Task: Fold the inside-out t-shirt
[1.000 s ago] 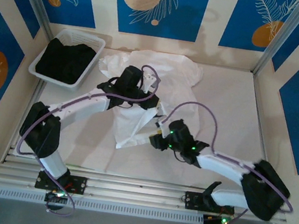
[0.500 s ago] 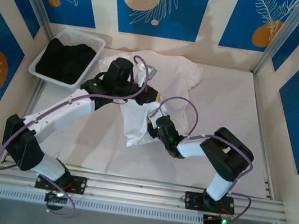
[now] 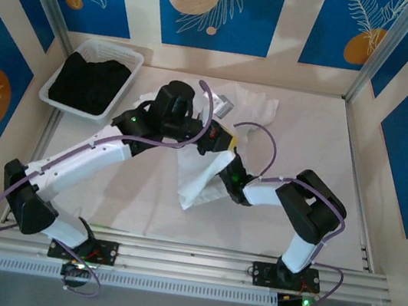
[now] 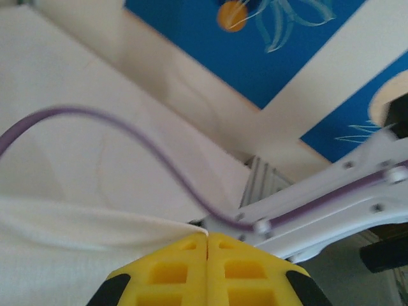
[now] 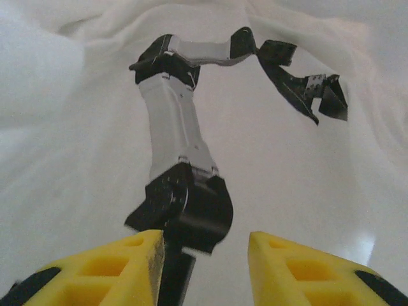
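Left gripper [image 4: 207, 237], clenched on an edge of the inside-out t-shirt [image 3: 201, 182], is dragging it up and rightward over mid table [image 3: 319, 163] while right gripper [image 5: 205, 239], jaws apart and empty, is pushing into the cloth, so probably still righting it, folding not begun.

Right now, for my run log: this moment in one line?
left gripper: shut on t-shirt, lifted | right gripper: open, by t-shirt | fold: not done
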`<state>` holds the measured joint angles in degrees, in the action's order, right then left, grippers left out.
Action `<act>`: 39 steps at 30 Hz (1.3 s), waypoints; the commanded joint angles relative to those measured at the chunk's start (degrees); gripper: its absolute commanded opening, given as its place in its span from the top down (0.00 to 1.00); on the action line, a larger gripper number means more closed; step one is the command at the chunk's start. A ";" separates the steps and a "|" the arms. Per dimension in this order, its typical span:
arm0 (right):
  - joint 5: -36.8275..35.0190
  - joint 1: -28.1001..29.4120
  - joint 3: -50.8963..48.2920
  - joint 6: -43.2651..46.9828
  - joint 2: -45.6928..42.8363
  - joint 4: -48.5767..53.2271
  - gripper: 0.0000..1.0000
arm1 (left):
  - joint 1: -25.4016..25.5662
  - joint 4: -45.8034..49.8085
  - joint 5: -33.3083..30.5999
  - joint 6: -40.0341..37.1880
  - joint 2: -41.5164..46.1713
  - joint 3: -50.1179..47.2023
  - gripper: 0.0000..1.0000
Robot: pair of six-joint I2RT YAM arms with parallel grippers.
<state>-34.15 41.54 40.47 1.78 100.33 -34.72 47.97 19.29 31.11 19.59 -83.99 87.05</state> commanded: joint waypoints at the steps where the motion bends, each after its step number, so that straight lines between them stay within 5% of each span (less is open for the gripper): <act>1: -1.46 0.89 3.63 -1.07 1.47 4.36 0.57 | 2.70 0.74 3.64 -2.89 -1.96 7.61 1.00; 15: 3.93 -4.06 29.83 -13.47 16.00 38.80 0.27 | 4.46 3.77 8.02 -5.89 -0.05 17.80 1.00; 19: 6.68 -5.58 37.74 -15.49 20.90 48.70 0.11 | 4.34 5.27 5.34 -8.35 1.63 19.69 1.00; 25: 11.87 -7.77 45.50 -16.52 26.94 58.58 0.10 | 2.79 5.22 -0.82 -10.74 4.57 20.04 1.00; 28: 12.55 -7.77 47.25 -15.05 27.85 60.42 0.22 | 1.41 4.09 -6.83 -11.06 6.04 17.83 1.00; 35: 18.80 -9.14 43.67 -13.11 24.37 57.66 0.90 | -2.16 6.78 -26.94 -12.04 6.63 9.44 1.00; 37: 19.56 -9.19 42.11 -12.82 22.98 56.38 0.99 | -2.45 7.42 -31.76 -11.45 6.59 4.36 1.00; 39: 20.55 -9.19 40.95 -12.89 22.06 55.34 1.00 | -2.51 7.03 -32.98 -10.31 6.52 -1.74 0.85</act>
<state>-17.39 32.60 84.66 -11.75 122.72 16.10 45.84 23.68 6.52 8.82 -76.12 91.70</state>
